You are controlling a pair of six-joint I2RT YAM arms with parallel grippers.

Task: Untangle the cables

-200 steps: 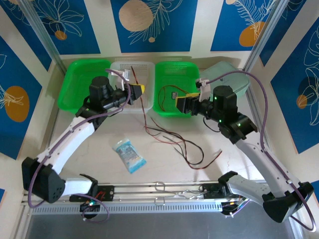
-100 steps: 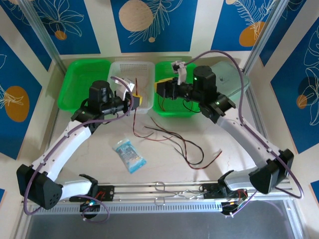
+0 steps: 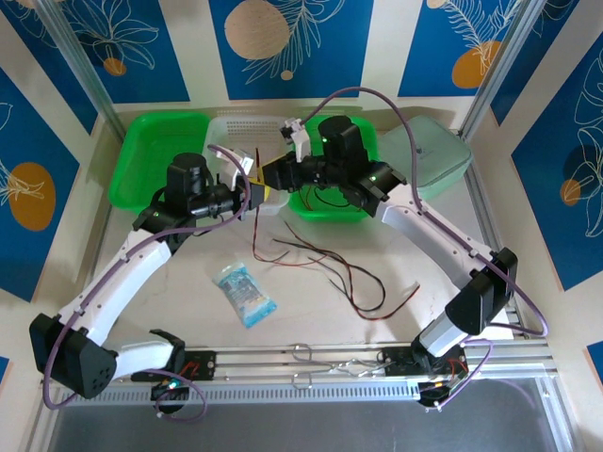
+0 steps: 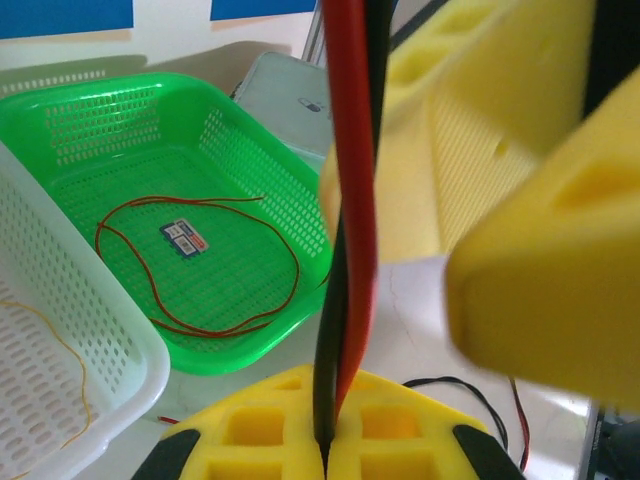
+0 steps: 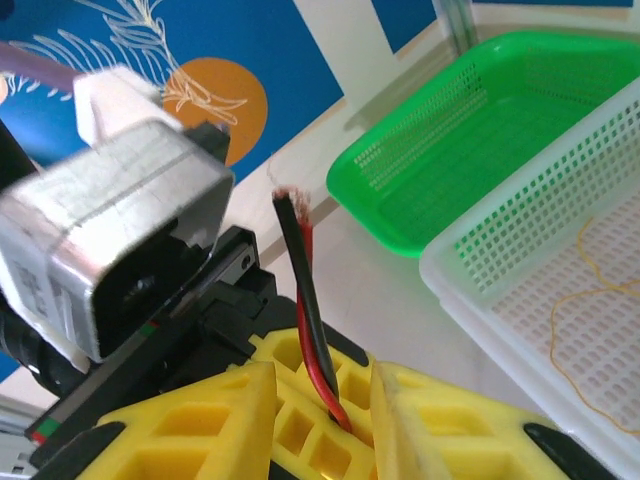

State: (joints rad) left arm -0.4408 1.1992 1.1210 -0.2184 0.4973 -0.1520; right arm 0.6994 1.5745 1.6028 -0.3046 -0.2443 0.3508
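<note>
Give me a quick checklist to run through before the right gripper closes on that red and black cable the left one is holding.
1. Hold: left gripper shut on the red-and-black cable, ok.
2. Opening: right gripper open, fingers apart, ok.
3. Alignment: the cable rises between those fingers in the right wrist view, ok.
4. Free end: bare tip stands clear above the grip, ok.
5. Slack: trailing cables separated, not ok, strands cross.
6. Clearance between the two grippers: cannot tell, they sit very close.
</note>
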